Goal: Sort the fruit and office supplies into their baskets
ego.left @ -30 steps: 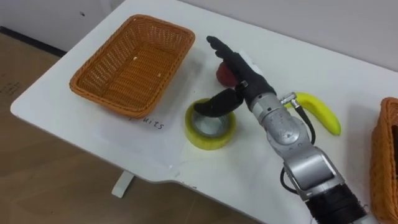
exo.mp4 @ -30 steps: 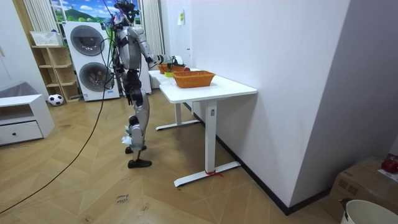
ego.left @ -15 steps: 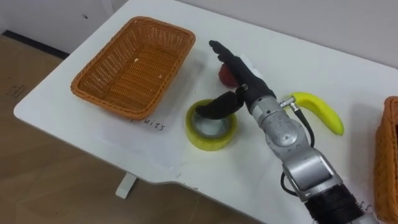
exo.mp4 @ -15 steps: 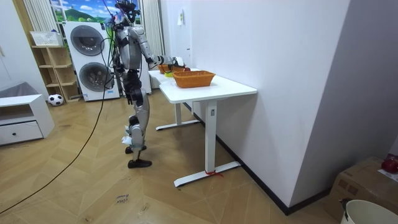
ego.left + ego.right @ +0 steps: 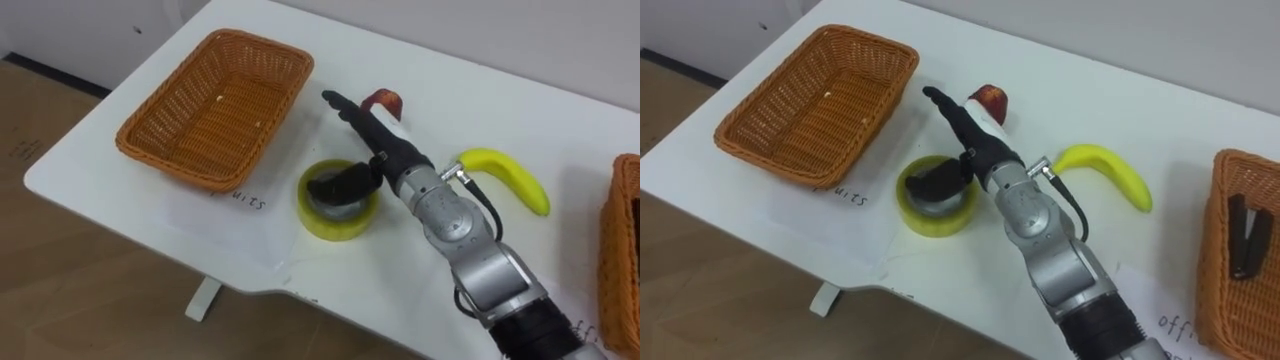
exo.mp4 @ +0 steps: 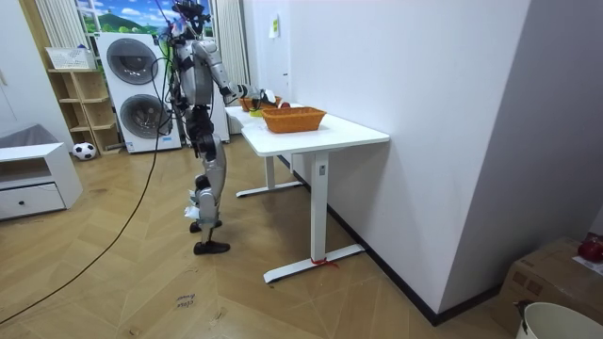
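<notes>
Bright, even light from overhead fills the eye views and whitens the table [image 5: 500, 100]. Soft, faint shadows edge the lower rim of the basket [image 5: 180, 165] and lie beneath the right hand [image 5: 395, 160], darkening the hollow of the tape roll [image 5: 335, 222]. The room view's wall [image 6: 415, 113] greys toward the right.

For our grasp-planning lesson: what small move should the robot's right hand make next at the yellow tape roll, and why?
Probably the right hand should curl its fingers down onto the yellow tape roll, at its outer rim: its thumb sits inside the hole, but the fingers are straight, off the roll, so nothing pinches it yet.
</notes>
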Robot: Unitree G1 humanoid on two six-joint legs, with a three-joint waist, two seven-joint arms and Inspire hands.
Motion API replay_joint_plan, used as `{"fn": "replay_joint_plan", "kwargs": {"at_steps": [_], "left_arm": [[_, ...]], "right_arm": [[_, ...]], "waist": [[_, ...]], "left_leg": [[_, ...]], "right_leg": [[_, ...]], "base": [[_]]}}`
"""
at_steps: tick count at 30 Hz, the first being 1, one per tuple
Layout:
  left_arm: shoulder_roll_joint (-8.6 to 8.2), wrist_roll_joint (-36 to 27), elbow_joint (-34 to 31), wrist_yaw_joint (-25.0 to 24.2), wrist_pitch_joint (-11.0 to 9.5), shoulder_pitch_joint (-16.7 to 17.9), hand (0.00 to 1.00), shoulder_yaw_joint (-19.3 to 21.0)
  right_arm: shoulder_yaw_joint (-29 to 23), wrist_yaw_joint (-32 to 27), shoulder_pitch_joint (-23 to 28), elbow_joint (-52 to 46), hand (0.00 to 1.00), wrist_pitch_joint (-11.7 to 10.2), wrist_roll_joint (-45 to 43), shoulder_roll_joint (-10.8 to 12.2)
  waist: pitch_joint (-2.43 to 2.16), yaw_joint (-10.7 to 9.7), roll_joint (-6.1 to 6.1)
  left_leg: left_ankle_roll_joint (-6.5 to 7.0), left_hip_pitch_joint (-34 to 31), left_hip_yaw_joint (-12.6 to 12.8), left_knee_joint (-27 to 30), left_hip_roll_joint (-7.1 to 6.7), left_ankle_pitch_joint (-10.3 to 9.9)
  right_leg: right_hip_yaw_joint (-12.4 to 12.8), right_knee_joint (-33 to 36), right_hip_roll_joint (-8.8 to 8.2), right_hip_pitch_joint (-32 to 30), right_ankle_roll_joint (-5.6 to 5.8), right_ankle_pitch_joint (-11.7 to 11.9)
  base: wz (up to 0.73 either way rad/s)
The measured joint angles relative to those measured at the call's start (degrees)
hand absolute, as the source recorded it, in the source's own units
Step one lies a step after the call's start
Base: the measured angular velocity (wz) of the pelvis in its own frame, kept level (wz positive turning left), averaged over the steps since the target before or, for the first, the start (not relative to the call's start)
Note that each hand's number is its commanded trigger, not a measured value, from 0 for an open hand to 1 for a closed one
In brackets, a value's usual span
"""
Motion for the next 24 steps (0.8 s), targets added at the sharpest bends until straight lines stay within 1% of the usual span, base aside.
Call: {"fn": "replay_joint_plan", "kwargs": {"at_steps": [6, 11, 13, 17, 19, 24], "left_arm": [[0.26, 0.07, 0.05, -1.22, 0.08, 0.05, 0.00, 0.57], [0.36, 0.11, 0.02, -1.34, 0.13, 0.02, 0.00, 0.57], [0.49, 0.11, 0.02, -1.49, 0.14, 0.02, 0.00, 0.56], [0.97, 0.11, 0.00, -1.61, 0.16, 0.00, 0.00, 0.55], [1.27, 0.12, -0.02, -1.60, 0.18, -0.02, 0.00, 0.57], [1.38, 0.04, 0.11, -2.11, 0.25, -0.04, 0.00, 0.70]], "right_arm": [[0.03, 2.28, 0.00, -0.08, 0.00, 0.13, -2.47, -0.15], [0.00, 4.50, -0.01, -0.56, 0.00, 0.47, -4.64, -0.17], [0.02, 5.59, -0.01, -1.65, 0.00, 1.41, -5.27, -0.17], [0.03, 6.99, -0.01, -2.52, 0.00, 1.91, -6.92, -0.17], [0.02, 8.07, -0.01, -3.16, 0.00, 2.41, -7.03, -0.20], [-0.04, 10.73, -0.02, -3.66, 0.00, 2.64, -9.47, -0.46]], "waist": [[-0.20, 0.09, -0.39], [-0.20, 0.13, -0.49], [-0.16, 0.13, -0.55], [0.03, 0.12, -1.01], [0.20, 0.06, -1.41], [0.15, 0.02, -1.53]], "left_leg": [[0.01, -0.04, -0.01, 0.02, 0.00, 0.01], [0.01, -0.02, -0.06, 0.07, 0.00, 0.01], [0.01, -0.04, -0.18, 0.07, 0.01, 0.04], [0.03, -0.12, -0.27, 0.07, 0.00, 0.06], [0.03, -0.21, -0.29, 0.09, 0.00, 0.06], [0.03, -0.32, -0.31, 0.48, -0.23, 0.06]], "right_leg": [[-0.14, 0.00, 0.00, -0.03, 0.00, 0.00], [-0.03, 0.00, 0.00, -0.05, 0.00, 0.00], [-0.03, 0.00, 0.00, -0.05, 0.00, 0.00], [0.00, 0.00, 0.00, -0.05, 0.00, 0.00], [0.01, 0.00, 0.00, -0.07, 0.00, 0.00], [-0.02, 0.00, -0.22, 0.00, 0.00, 0.00]], "base": [[0.00], [0.00], [0.00], [0.00], [0.00], [0.00]]}}
